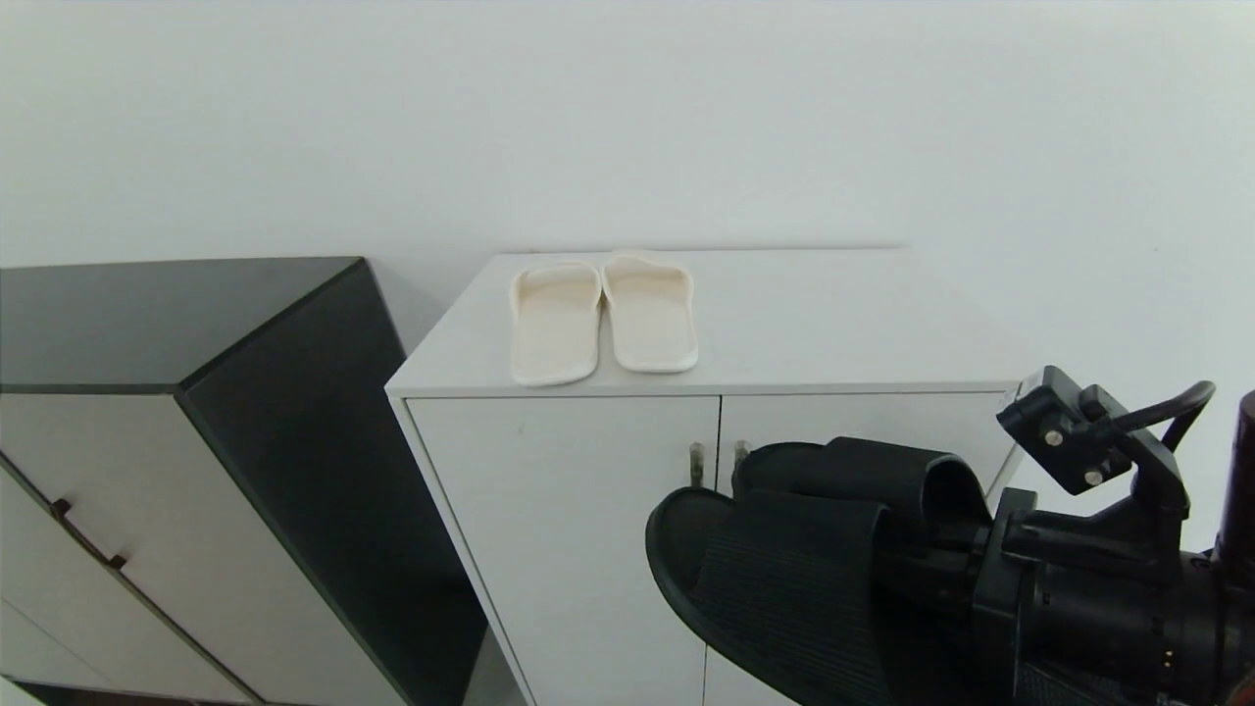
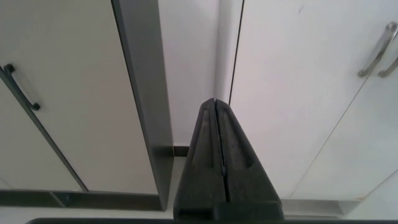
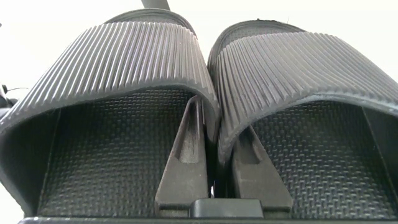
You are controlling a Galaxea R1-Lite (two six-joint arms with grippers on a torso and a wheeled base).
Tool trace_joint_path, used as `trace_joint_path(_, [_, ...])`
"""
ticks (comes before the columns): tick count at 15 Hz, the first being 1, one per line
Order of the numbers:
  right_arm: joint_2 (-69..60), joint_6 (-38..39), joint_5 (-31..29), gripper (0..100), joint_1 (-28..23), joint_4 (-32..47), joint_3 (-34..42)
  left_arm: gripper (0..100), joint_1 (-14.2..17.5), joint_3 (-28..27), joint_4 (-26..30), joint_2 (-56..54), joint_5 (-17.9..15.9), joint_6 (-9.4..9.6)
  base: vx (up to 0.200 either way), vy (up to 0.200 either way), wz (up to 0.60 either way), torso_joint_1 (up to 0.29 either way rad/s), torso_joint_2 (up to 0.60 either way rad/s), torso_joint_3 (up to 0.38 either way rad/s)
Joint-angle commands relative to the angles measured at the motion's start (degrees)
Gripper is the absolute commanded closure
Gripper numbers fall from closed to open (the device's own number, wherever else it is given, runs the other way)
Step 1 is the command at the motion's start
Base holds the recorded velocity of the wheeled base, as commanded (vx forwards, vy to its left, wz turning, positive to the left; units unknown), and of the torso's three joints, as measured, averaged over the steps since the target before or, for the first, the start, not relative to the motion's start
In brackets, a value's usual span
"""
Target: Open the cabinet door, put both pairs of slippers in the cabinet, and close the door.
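A pair of cream slippers (image 1: 601, 318) lies side by side on top of the white cabinet (image 1: 784, 324). The cabinet's two doors are closed, with metal handles (image 1: 697, 463) at the centre seam. My right gripper (image 3: 214, 124) is shut on a pair of black slippers (image 1: 814, 559), one finger inside each slipper, pinching their inner edges together. It holds them in front of the right door, near the handles. My left gripper (image 2: 216, 106) is shut on nothing, low down, pointing at the gap between the white cabinet's left door (image 2: 298, 81) and the darker cabinet.
A black-topped cabinet (image 1: 157, 324) with pale door fronts stands close to the left of the white cabinet, with a narrow gap (image 2: 196, 68) between them. A plain white wall (image 1: 627, 118) runs behind both.
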Motion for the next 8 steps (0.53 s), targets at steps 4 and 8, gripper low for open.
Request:
trace_joint_path(4, [0.07,-0.18,0.04,100,0.18,-0.08,0.62,100,0.01,0.00,-0.04,0.04,0.10,0.07,0.000,0.000,0.00,-0.183,0.51,0.315])
trace_joint_path(8, [0.16,-0.10,-0.05,100,0.18,-0.08,1.06,100,0.01,0.00,-0.04,0.04,0.02,0.16,0.000,0.000,0.00,-0.159,0.49,0.332])
